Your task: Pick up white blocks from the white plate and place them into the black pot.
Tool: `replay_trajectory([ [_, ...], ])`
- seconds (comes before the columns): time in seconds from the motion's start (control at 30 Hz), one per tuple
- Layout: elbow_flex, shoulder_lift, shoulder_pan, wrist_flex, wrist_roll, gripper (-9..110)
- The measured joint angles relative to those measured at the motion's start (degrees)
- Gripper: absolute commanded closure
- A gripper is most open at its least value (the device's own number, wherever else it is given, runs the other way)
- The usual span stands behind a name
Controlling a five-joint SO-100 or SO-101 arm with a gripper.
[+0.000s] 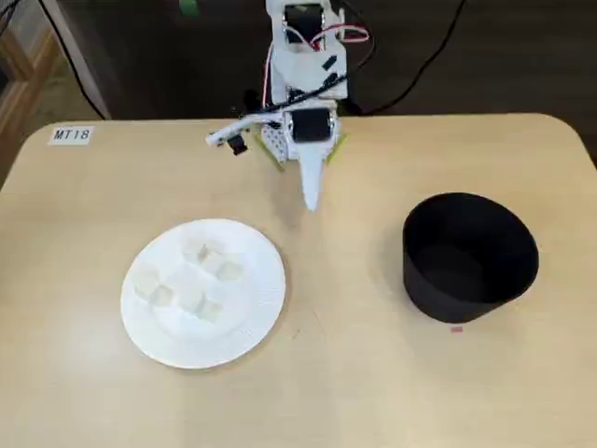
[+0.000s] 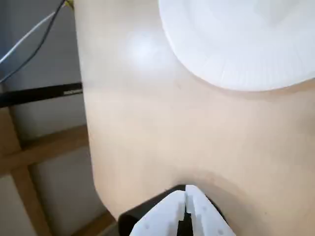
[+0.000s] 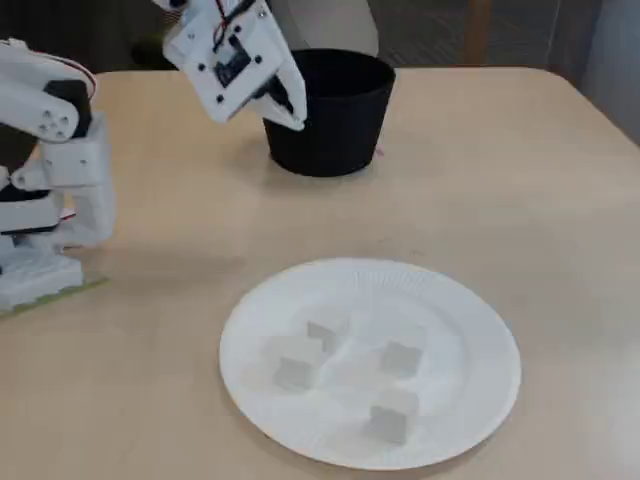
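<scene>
So we've got the gripper (image 1: pixel 312 203) hanging in the air near the arm's base, fingers pinched together with nothing between them; the wrist view shows the two white tips meeting (image 2: pixel 186 194). Nothing's been grabbed yet as far as we can judge.

All the white blocks (image 3: pixel 296 372) sit on the white plate (image 1: pixel 256 322). We count four in a loose cluster around the middle, some close to each other but not stacked. In a fixed view the plate is left of the gripper and the black pot (image 1: pixel 466 257) is well off to the right, and we can't see anything inside the pot from here.

How we'd go about this step: open the jaws wide before descending — coming down closed just shoves cubes around. Pick the block that stands most apart from its neighbours (image 3: pixel 385 424), so a finger doesn't land on the one next to it. Line the fingers up with two flat faces rather than corners, or it'll twist out. Go down gently, since a paper plate is light and can slide or flex if we press into it.

Heads up: white on white is low contrast, and the wrist view mostly catches the plate's rim (image 2: pixel 231 73) right now — just part of a block faintly visible at the top edge, so we'd centre over one first.
</scene>
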Motion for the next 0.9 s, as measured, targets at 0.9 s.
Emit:
replay_trajectory([
  [0.9,-46.4,-54.4,35.1,11.5,0.3,91],
])
